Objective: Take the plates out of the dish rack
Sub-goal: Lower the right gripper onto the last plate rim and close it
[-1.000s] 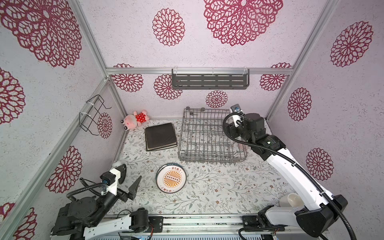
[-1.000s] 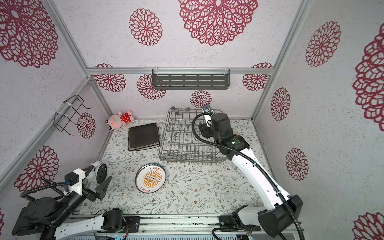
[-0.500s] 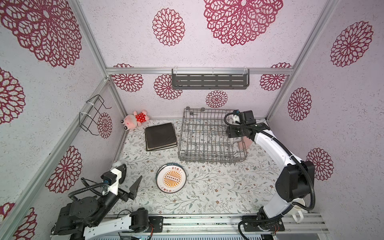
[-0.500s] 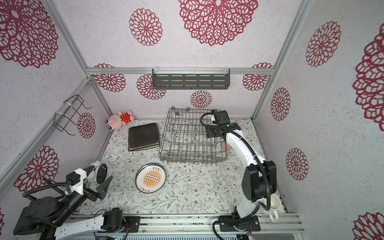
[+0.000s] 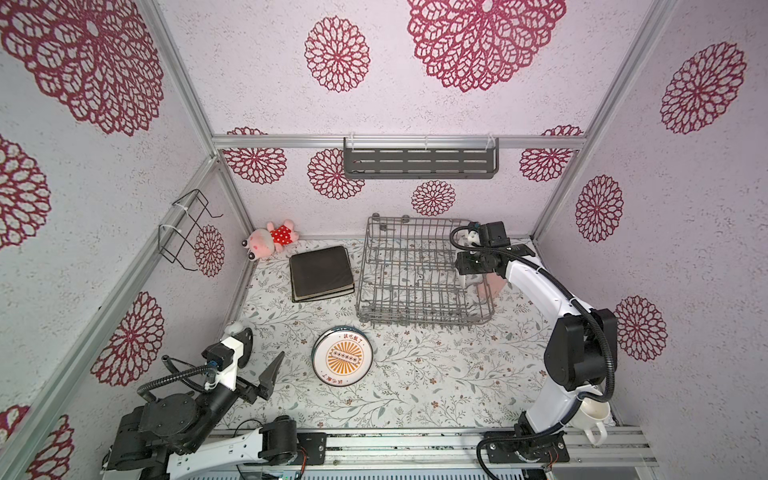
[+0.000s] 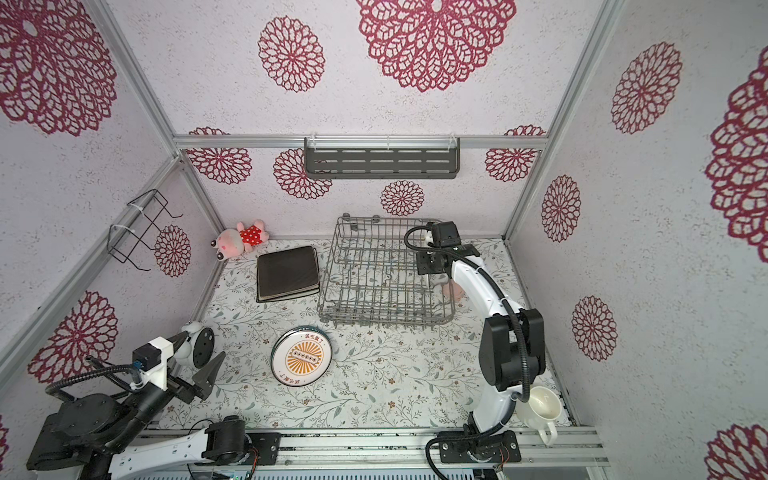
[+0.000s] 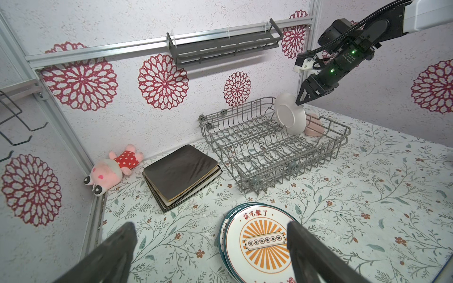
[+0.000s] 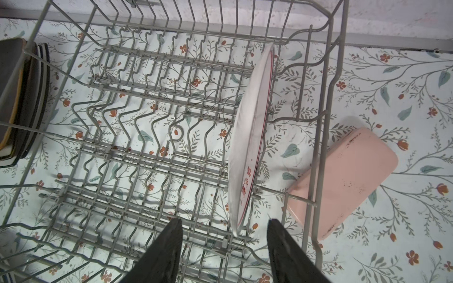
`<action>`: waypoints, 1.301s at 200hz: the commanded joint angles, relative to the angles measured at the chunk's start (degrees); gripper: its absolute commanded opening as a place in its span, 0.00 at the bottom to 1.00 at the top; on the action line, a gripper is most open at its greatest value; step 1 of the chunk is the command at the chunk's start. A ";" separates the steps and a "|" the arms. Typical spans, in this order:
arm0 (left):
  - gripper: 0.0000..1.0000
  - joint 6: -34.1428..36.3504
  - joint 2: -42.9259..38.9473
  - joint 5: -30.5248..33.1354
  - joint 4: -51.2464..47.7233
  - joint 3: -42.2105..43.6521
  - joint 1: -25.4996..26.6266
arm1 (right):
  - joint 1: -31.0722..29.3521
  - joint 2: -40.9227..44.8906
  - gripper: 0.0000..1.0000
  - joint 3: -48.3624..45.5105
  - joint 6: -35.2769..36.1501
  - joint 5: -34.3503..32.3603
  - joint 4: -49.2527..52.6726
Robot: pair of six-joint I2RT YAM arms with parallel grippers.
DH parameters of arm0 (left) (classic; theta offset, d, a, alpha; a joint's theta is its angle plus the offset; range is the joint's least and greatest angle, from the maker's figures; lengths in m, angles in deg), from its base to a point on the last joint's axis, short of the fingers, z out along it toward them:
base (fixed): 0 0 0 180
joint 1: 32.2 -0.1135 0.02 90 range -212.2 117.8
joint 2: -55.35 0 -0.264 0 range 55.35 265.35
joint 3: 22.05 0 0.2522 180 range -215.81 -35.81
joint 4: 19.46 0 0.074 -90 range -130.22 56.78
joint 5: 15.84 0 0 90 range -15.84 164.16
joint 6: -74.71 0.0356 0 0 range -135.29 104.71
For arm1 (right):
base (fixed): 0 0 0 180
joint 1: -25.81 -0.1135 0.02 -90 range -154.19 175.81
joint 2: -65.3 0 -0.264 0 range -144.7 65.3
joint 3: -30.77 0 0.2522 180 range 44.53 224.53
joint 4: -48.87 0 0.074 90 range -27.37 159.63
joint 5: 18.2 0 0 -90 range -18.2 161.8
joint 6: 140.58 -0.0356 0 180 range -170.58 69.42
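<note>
As its jaws straddle the upright plate, the right arm angles down.

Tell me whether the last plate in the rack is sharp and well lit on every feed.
Right wrist view: plate edge-on and sharp, evenly lit, soft rack shadows on the cloth; right pincer dark, slightly soft. Left wrist view: plate crisp, left pincer blurred in the foreground. Both top views: the right arm mostly hides it.
</note>
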 commanded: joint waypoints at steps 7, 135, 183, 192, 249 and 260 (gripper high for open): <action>0.97 -0.73 -0.69 0.81 -0.15 -0.93 0.91 | 0.71 -0.71 0.54 -0.05 0.76 1.17 -2.70; 0.97 -0.90 -0.60 1.12 -0.04 -1.11 1.00 | 1.68 -3.38 0.20 -0.75 3.01 3.89 -6.07; 0.97 -1.08 -0.69 1.27 -0.14 -1.11 1.00 | 2.26 -3.60 0.10 -0.59 4.41 3.17 -5.94; 0.97 -1.16 -0.69 1.25 -0.22 -1.11 1.00 | 2.45 -3.51 0.08 -0.50 4.65 2.96 -5.84; 0.97 -1.26 -0.69 1.54 -0.85 -1.11 1.03 | 3.34 -2.13 0.03 1.19 5.10 3.05 -5.42; 0.97 -1.35 -0.69 1.60 -1.11 -1.19 1.11 | 3.34 -1.76 0.02 1.77 4.98 3.05 -5.04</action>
